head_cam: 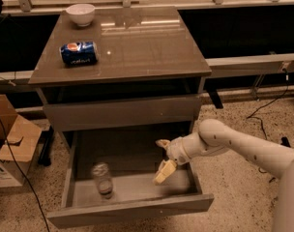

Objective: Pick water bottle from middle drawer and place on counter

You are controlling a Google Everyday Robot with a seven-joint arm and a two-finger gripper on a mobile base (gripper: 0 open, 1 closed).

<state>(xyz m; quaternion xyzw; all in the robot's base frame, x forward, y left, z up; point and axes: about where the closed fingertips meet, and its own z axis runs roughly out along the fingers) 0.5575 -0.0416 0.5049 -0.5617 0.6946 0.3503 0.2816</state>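
The middle drawer (132, 208) is pulled out under the counter (137, 47). The water bottle (102, 180), clear with a dark label band, lies blurred on the drawer floor at the front left. My gripper (163, 158) hangs over the right side of the drawer, open and empty, with one pale finger (165, 172) pointing down toward the floor. The bottle is well to the left of the gripper and apart from it.
A blue soda can (78, 52) lies on its side on the counter's left, and a white bowl (80, 13) stands at the back left. Cardboard boxes (11, 144) and a cable lie on the floor to the left. The upper drawer front (123, 111) is closed.
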